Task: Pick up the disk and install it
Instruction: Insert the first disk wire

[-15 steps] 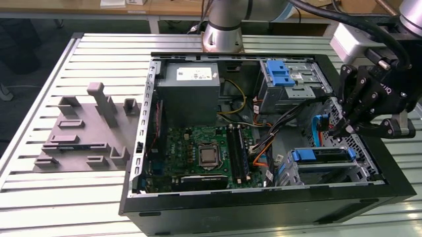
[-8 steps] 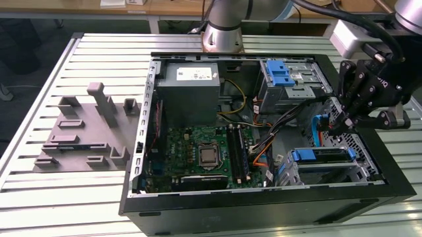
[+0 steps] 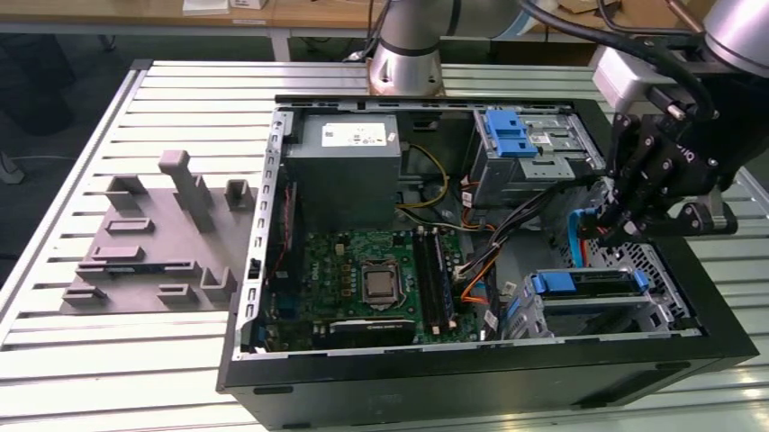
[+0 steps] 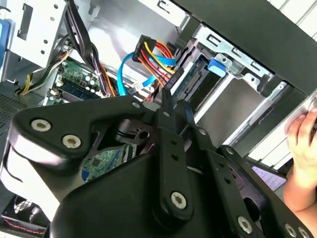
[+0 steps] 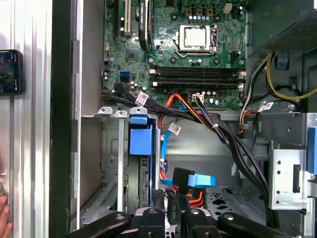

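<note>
Hiding partly in bay: disk (image 3: 585, 283)

A slatted metal worktable (image 3: 180, 360) of pale aluminium profiles fills the foreground in the exterior view; its grooves run across the width; the surface is evenly lit, without hard shadows. A grey moulded fixture plate (image 3: 150, 243) with raised blocks lies on it towards the exterior view's left. Behind stands a wooden desk (image 3: 301, 13) with papers (image 3: 229, 5) on top; dark floor (image 3: 49, 99) shows beneath it.
</note>
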`<state>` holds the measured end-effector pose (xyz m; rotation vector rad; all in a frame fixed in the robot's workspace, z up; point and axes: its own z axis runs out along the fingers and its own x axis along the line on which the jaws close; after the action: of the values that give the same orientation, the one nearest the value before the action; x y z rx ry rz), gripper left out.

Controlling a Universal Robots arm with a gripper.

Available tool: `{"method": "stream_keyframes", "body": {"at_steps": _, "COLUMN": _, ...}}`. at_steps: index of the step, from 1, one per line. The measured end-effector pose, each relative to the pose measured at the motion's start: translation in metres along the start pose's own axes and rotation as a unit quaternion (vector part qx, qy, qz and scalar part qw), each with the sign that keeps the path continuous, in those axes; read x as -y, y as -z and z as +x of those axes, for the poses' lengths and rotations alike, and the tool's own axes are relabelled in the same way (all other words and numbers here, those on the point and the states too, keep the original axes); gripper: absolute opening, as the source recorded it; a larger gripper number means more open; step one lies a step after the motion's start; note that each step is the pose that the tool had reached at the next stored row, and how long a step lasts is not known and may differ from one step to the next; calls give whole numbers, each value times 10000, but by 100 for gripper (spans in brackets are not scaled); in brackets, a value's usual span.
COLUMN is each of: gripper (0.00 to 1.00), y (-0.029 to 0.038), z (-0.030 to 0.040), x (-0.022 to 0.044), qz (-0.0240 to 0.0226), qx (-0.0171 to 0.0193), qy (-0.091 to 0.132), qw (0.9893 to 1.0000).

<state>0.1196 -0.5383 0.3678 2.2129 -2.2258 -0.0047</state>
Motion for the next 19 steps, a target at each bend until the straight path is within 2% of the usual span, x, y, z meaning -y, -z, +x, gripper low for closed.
{"method": "stream_keyframes", "body": {"at_steps": 5, "gripper": 24, "y": -46, "z": -11, "x": 42, "qz": 0, "qx": -1, "qy": -3, "qw": 10000}}
{"method": "stream_keyframes", "body": {"at_steps": 19, "gripper": 24, "y": -125, "z": -31, "x": 44, "qz": 0, "qx": 3, "qy": -15, "qw": 10000}}
